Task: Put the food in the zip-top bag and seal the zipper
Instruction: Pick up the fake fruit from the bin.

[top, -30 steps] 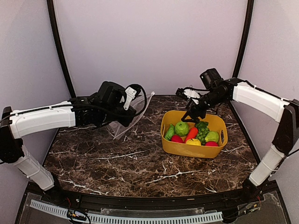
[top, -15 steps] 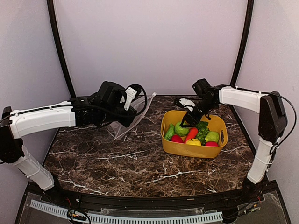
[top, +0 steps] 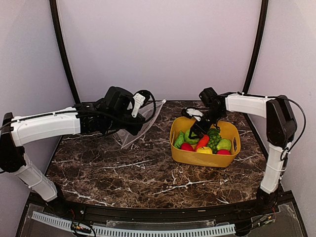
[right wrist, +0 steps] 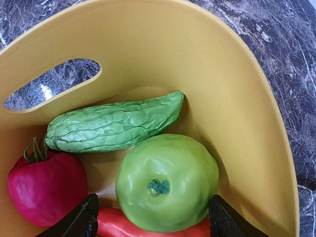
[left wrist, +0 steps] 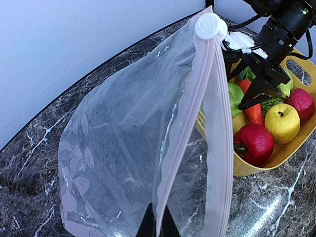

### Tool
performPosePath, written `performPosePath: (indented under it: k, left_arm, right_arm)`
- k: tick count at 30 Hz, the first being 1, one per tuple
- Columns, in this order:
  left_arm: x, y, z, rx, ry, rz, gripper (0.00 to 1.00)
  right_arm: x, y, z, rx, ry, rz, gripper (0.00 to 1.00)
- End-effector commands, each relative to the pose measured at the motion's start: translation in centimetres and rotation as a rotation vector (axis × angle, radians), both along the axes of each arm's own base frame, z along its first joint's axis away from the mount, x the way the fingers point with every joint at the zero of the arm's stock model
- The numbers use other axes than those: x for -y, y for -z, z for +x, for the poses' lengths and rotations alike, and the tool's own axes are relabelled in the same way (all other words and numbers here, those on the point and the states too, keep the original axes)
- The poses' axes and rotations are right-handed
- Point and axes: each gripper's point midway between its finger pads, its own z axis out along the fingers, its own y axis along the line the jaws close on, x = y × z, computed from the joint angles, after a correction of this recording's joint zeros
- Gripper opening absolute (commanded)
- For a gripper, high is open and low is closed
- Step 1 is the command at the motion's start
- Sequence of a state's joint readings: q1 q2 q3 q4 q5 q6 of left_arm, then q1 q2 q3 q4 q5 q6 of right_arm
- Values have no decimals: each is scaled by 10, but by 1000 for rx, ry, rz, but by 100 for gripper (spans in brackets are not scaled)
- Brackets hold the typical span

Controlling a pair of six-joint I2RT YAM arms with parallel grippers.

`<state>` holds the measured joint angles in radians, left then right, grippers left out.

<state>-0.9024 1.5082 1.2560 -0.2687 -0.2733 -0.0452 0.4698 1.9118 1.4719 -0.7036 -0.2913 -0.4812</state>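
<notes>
A dark brown marble tabletop point(top: 148, 173) with white veins is enclosed by pale walls at the left, rear and right. A strip of marble shows between the bag and the basket.

The left arm stretches nearly level from its base at the left edge toward the rear middle. Its left gripper point(left wrist: 157, 224) is pinched closed on the mouth edge of a clear floppy plastic bag printed with greyish dots point(left wrist: 123, 148), held raised and tilted, its lower corner down near the marble.

The right arm rises along the right edge, bends at the elbow and reaches left. Its right gripper point(right wrist: 153, 222) points down into the rear left corner of a yellow plastic basket point(top: 197, 157), fingers spread apart, one on either side of a green toy apple point(right wrist: 168, 182) without gripping it.

The basket stands right of centre and holds all the toy food: a bumpy green cucumber point(right wrist: 113, 128) against the wall, a red tomato point(right wrist: 47, 187), an orange carrot point(left wrist: 254, 113) and a yellow apple point(left wrist: 281, 122).

A pinkish zipper strip point(left wrist: 217, 138) runs along the bag's mouth, topped by a round white slider point(left wrist: 210, 25).
</notes>
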Motion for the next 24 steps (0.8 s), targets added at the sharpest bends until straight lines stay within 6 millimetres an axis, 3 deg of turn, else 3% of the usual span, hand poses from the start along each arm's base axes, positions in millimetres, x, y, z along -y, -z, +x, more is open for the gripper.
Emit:
performPosePath:
  k: [1, 17, 24]
  left_arm:
    - [2, -3, -3, -14, 4, -4, 1]
    - [2, -3, -3, -15, 6, -2, 1]
    - [3, 2, -3, -24, 8, 5, 1]
  right_arm:
    - [-6, 3, 8, 16, 11, -13, 76]
    - [-12, 26, 9, 16, 14, -81, 81]
    - [-12, 23, 8, 23, 14, -78, 65]
